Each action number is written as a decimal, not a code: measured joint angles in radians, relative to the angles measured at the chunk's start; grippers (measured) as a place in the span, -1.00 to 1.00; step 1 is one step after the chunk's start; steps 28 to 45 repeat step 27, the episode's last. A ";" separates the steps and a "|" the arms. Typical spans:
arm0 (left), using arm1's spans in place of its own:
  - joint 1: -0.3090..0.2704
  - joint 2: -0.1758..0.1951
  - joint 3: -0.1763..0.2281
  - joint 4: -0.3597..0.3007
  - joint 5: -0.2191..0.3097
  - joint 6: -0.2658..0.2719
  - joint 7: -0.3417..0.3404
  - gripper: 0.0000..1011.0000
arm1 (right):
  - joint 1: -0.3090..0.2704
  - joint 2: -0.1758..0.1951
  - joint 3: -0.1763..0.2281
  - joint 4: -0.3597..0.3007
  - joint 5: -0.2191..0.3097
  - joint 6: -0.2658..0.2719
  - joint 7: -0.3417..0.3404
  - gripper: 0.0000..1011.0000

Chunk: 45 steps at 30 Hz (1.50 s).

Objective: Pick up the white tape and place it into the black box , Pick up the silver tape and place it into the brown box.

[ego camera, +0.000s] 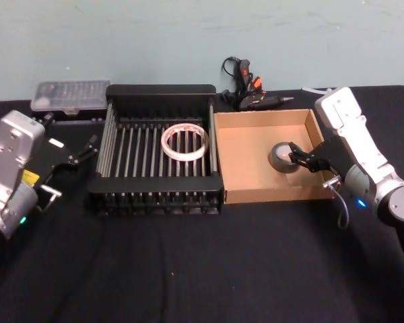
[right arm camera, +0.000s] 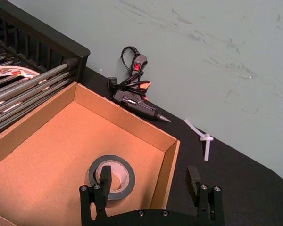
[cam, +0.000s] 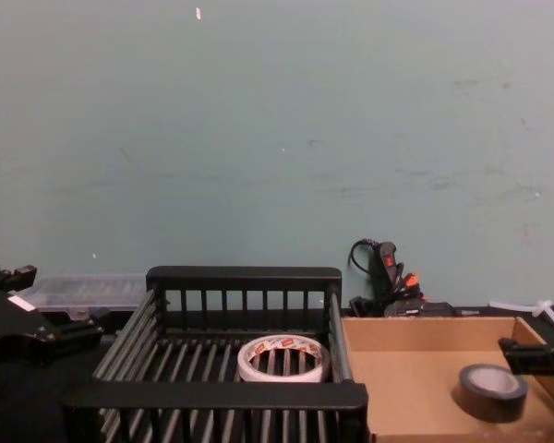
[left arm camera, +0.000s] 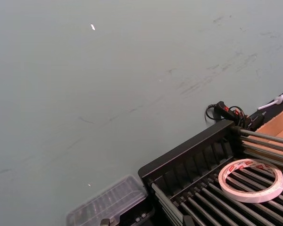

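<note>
White tape [ego camera: 185, 142] lies flat on the floor of the black box [ego camera: 159, 91]. Silver tape [ego camera: 283, 158] lies flat in the brown box [ego camera: 246, 158], near its right wall. Right end effector [ego camera: 303, 159] spread open over that wall, holding nothing. Left end effector [ego camera: 77, 153] open, empty, left of the black box.

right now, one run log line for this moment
white tape: in black box | silver tape: in brown box | right gripper: jaws open beside it | left gripper: open, outside crate

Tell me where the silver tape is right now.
The silver tape lies flat in the brown box, near its right wall, with the open right gripper just beside it.
</note>
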 joint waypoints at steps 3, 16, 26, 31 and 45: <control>0.000 0.000 0.000 0.000 0.000 0.000 0.000 0.98 | 0.000 0.000 0.000 0.000 0.000 0.000 0.000 0.98; 0.000 0.000 0.000 0.000 0.000 0.000 0.000 0.98 | 0.000 0.000 0.000 0.000 0.000 0.000 0.000 0.98; 0.000 0.000 0.000 0.000 0.000 0.000 0.000 0.98 | 0.000 0.000 0.000 0.000 0.000 0.000 0.000 0.98; 0.000 0.000 0.000 0.000 0.000 0.000 0.000 0.98 | 0.000 0.000 0.000 0.000 0.000 0.000 0.000 0.98; 0.000 0.000 0.000 0.000 0.000 0.000 0.000 0.98 | 0.000 0.000 0.000 0.000 0.000 0.000 0.000 0.98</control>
